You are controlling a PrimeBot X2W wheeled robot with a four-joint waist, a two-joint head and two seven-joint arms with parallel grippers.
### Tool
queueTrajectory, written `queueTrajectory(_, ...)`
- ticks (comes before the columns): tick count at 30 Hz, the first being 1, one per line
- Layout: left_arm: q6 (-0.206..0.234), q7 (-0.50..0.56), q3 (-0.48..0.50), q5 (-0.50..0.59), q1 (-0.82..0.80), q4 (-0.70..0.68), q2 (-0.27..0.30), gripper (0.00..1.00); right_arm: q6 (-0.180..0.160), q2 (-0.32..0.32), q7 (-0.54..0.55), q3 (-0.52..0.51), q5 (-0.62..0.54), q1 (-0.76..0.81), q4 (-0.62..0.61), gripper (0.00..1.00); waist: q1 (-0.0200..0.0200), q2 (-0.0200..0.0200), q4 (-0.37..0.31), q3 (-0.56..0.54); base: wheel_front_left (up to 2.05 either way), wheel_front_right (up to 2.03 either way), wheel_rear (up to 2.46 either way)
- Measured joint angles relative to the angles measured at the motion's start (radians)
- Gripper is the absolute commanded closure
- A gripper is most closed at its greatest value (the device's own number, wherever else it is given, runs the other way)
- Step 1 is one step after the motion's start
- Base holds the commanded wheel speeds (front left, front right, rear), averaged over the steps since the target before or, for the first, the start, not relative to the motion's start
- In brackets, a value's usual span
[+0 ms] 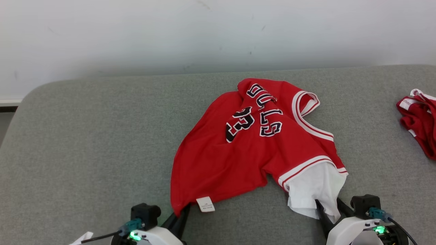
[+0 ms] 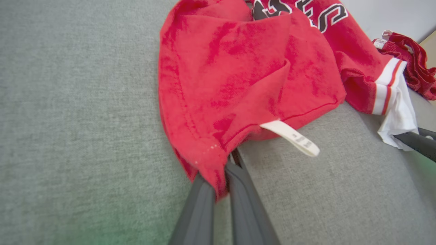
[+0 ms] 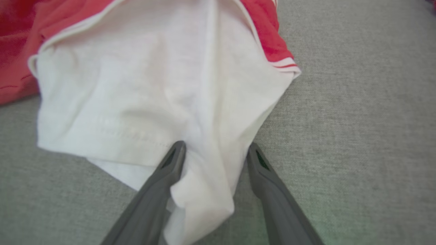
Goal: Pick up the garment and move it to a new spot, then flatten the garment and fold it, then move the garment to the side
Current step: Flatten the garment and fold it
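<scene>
Half finished with the pick-up grasp, at a guess. Saw the left gripper (image 2: 226, 166) pressed together on the near hem corner of the red jersey (image 1: 252, 143), just beside the white label (image 1: 205, 204). Saw the right gripper (image 3: 216, 149) spread wide, straddling the white sleeve (image 3: 143, 95) without pinching it.

Judged closing on that sleeve to be the next need. Better to bite on the doubled cloth between the fingers than on the loose tip, and to shut fully before any lift. Advised raising both arms together and level, to guard against a slipped pinch at the hem or a drag across the grey tabletop (image 1: 85, 136). Advised keeping well apart from the other red garment (image 1: 417, 119) at the far right edge.

Found the jersey crumpled, right of centre on the tabletop, meeting both grippers at its near edge. Lay slantwise: hem toward the robot's near left, neckline toward the far right, long axis along that diagonal. Read the lettering as face up, tops of the letters turned toward the right.
</scene>
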Motion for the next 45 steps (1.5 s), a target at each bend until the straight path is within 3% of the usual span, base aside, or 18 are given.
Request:
queueTrajectory(1,0.0,-0.002,-0.006,-0.003,-0.005,0.002,0.001,1.0,-0.002,-0.002,0.0,0.01,0.021,-0.009,0.007,1.0,0.0,0.0,0.001,-0.002,0.0,0.0,0.0)
queueTrajectory(9,0.0,-0.016,-0.02,-0.106,-0.018,-0.054,0.026,1.0,0.0,-0.002,-0.028,0.028,0.246,-0.041,-0.03,1.0,0.0001,0.0,0.007,-0.04,0.0,0.0,0.0)
queueTrajectory(21,0.004,0.13,-0.013,-0.319,0.038,-0.529,0.129,1.0,0.0,-0.154,0.022,-0.102,0.536,0.023,-0.469,1.0,-0.0001,0.0,-0.002,-0.145,0.0,0.0,0.0)
queueTrajectory(27,0.055,0.244,0.028,-0.368,0.017,-0.791,0.182,1.0,0.0,-0.188,0.086,-0.253,0.595,0.02,-0.734,1.0,-0.0001,0.0,-0.01,-0.18,0.0,0.0,0.0)
queueTrajectory(35,0.135,0.411,0.116,-0.46,-0.06,-1.071,0.249,1.0,0.0,-0.166,0.252,-0.472,0.631,-0.049,-1.034,1.0,-0.0001,0.0,-0.012,-0.188,0.0,0.0,0.0)
queueTrajectory(41,0.199,0.515,0.159,-0.508,-0.135,-1.183,0.282,1.0,0.0,-0.13,0.415,-0.588,0.658,-0.109,-1.17,1.0,-0.0001,0.0,-0.009,-0.174,0.0,0.0,0.0)
queueTrajectory(45,0.23,0.574,0.169,-0.517,-0.19,-1.176,0.304,1.0,0.0,-0.098,0.517,-0.633,0.63,-0.154,-1.189,1.0,-0.0001,0.0,-0.008,-0.143,0.0,0.0,0.0)
